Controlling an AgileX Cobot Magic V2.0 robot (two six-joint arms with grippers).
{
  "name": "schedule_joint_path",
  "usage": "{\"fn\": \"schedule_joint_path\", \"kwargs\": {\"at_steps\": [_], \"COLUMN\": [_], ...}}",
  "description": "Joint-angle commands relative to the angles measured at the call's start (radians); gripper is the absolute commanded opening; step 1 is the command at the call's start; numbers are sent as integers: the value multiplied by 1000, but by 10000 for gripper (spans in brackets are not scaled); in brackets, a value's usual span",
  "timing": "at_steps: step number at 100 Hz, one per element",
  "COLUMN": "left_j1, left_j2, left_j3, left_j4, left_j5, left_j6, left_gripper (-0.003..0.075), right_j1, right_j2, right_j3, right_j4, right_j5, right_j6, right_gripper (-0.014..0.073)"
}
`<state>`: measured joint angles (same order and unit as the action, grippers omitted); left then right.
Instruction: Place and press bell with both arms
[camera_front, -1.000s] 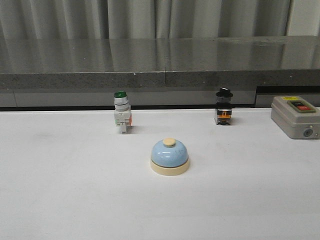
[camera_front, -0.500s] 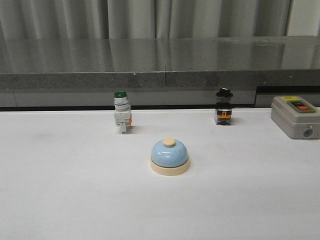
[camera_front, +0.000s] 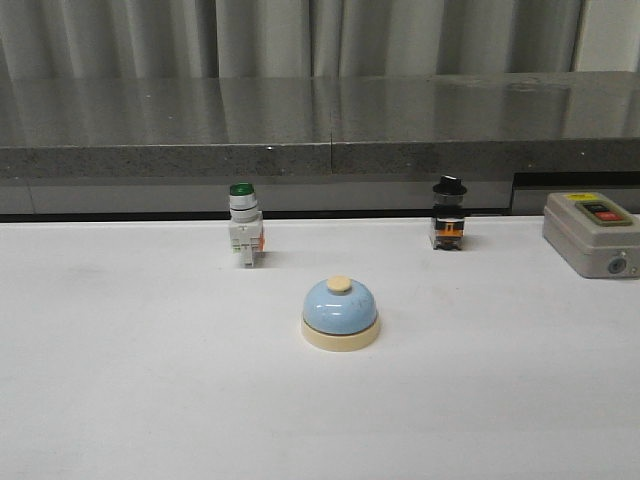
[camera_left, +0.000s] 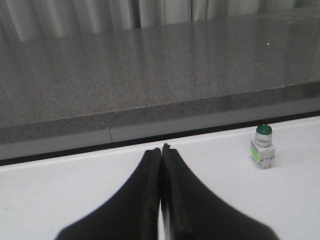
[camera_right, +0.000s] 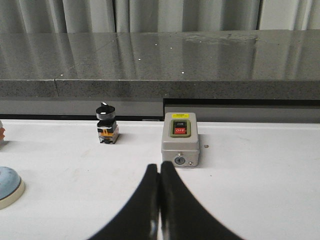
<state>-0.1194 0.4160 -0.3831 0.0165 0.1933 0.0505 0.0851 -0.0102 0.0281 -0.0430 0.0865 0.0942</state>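
A small light-blue dome bell with cream base (camera_front: 340, 313) sits mid-way on the plain white tabletop (camera_front: 130, 380) — behind it a polished grey stone ledge (camera_front: 320, 125) and pale curtains (camera_front: 300, 35). The left gripper (camera_left: 161, 150) and right gripper (camera_right: 159, 167) are both clenched, empty.

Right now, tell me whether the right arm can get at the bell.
Probably yes. The bell sits alone on open table, with the black-knob switch and grey box well behind it. The right claw is shut, empty and unobstructed; the bell shows at that view's edge.
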Motion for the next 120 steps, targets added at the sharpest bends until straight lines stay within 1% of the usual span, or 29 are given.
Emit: {"fn": "schedule_joint_path", "kwargs": {"at_steps": [1,13,22,30,51,65,90,120], "left_j1": [2,2,2,9,55,64,64,64], "left_j2": [-39,-116,-172,-232,-377,-454,-452,-452], "left_j3": [43,150,220,277,375,415,436,436], "left_j4": [7,9,9,9,9,9,32,19], "left_j5": [-193,-240,-242,-242,-242,-242,-247,-246], "left_j6": [-10,-10,-11,-41,-81,-81,-81,-81], "left_gripper": [-21,-21,-21,-21,-21,-21,-21,-21], "right_j1": [-7,-7,-7,-7,-7,-7,-7,-7], "right_j2": [-20,-20,-20,-20,-20,-20,-19,-19], "right_j3": [-19,-19,-19,-19,-19,-19,-19,-19], "right_j4": [-3,-3,-3,-3,-3,-3,-3,-3], "right_j5": [-81,-81,-81,-81,-81,-81,-86,-86], "right_j6": [-8,-8,-8,-8,-8,-8,-8,-8], "right_gripper": [-64,-64,-64,-64,-64,-64,-64,-64]}}
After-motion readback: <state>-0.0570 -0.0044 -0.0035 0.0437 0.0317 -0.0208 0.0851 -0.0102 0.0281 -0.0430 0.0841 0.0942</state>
